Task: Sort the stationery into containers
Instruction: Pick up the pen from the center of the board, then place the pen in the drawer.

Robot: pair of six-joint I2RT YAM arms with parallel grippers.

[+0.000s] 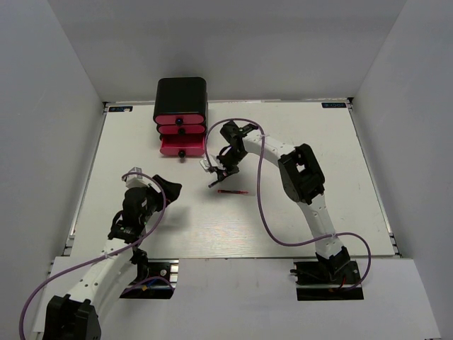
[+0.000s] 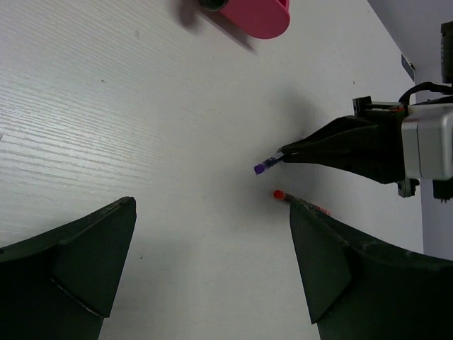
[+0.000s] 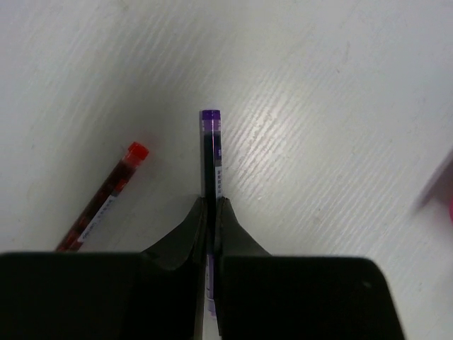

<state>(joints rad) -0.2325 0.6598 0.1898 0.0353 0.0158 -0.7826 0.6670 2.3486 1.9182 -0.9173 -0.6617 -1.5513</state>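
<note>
My right gripper (image 3: 211,207) is pinched tight on a purple-capped pen (image 3: 211,152), which sticks out past the fingertips with its cap angled down at the desk (image 1: 354,163). I cannot tell whether the cap touches the surface. A red-capped pen (image 3: 106,200) lies flat on the desk just beside it, at 5 o'clock of that gripper in the top view.

The black cabinet (image 1: 182,92) stands at 11 o'clock of the gripper, near the far edge. Its bottom drawer (image 1: 182,146) is pulled out toward me, and the two above sit further in. Nothing lies between the held pen and that drawer.

My left gripper (image 2: 212,209) is spread wide and holds nothing. It hangs over bare desk at 8 o'clock of the pens.

Both pens carry a pale printed strip, but the print is too small to read. The small blue tags at the far desk corners are also illegible.

My right arm rises from its base, folds at the elbow and reaches back toward 10 o'clock with the wrist tipped down. A purple cable (image 1: 260,184) loops beside it. My left arm stretches toward 1 o'clock.
</note>
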